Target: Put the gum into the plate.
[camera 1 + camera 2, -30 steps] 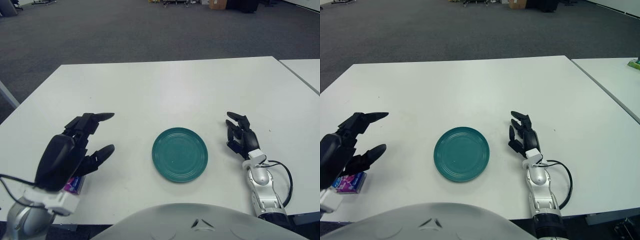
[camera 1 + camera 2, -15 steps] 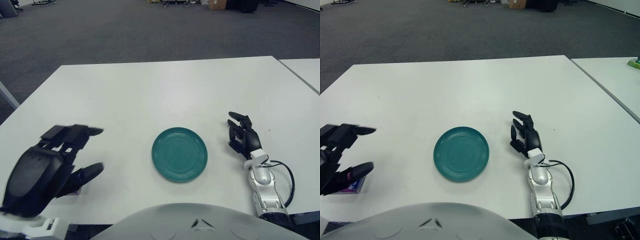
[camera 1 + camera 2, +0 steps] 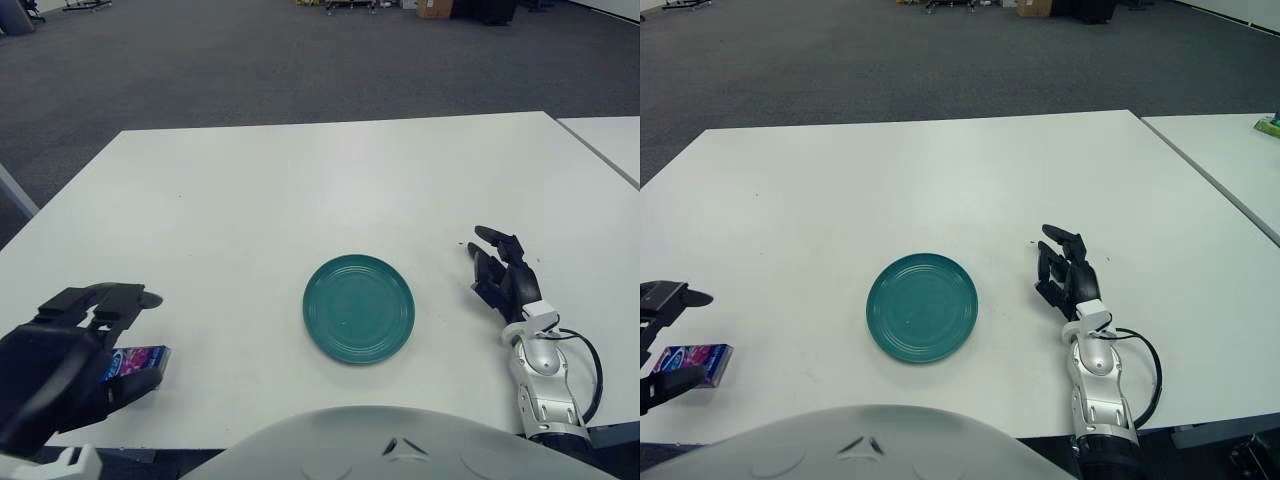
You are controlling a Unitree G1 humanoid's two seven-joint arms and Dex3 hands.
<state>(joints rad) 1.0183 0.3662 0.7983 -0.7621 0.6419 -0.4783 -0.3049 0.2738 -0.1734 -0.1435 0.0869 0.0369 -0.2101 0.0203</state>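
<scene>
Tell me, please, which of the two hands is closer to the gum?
The left hand: its fingers bracket the gum at the near left edge, while the right hand lies beyond the plate.

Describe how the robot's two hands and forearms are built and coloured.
Both hands are matte black with chunky, segmented fingers ending in rounded tips. The left hand shows a broad, smooth black shell on its back. The right hand joins a white wrist collar, then a glossy silver forearm, with a thin black cable looping out beside it. No markings are visible.

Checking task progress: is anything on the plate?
Nothing: the plate is bare. The gum lies on the table by the open left hand; the right hand rests right.
</scene>
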